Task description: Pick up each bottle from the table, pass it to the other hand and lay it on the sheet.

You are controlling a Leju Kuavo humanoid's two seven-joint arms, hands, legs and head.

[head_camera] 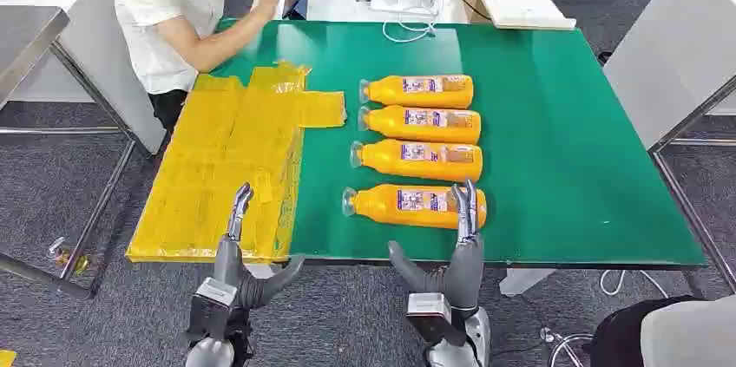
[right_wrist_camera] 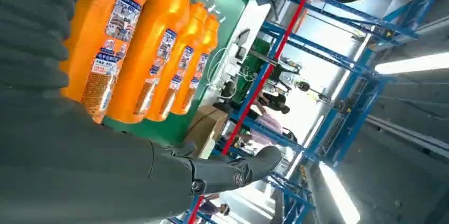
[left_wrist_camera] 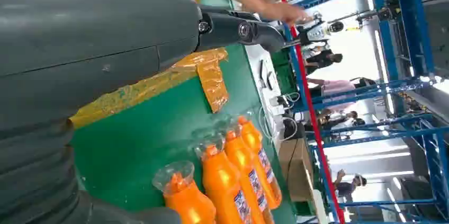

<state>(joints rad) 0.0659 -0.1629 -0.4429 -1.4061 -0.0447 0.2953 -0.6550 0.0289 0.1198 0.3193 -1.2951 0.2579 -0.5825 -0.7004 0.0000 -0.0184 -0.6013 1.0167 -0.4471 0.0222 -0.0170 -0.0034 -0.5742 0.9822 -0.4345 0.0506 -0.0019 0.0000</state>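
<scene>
Both arms enter from below, forearms raised. Left robot hand (head_camera: 240, 250): fingers straight and pointing forward, thumb splayed out toward the right, holding nothing. Right robot hand (head_camera: 456, 250): fingers straight and together, pointing forward, thumb splayed out toward the left, holding nothing. The two hands are well apart, at about the same height.
</scene>
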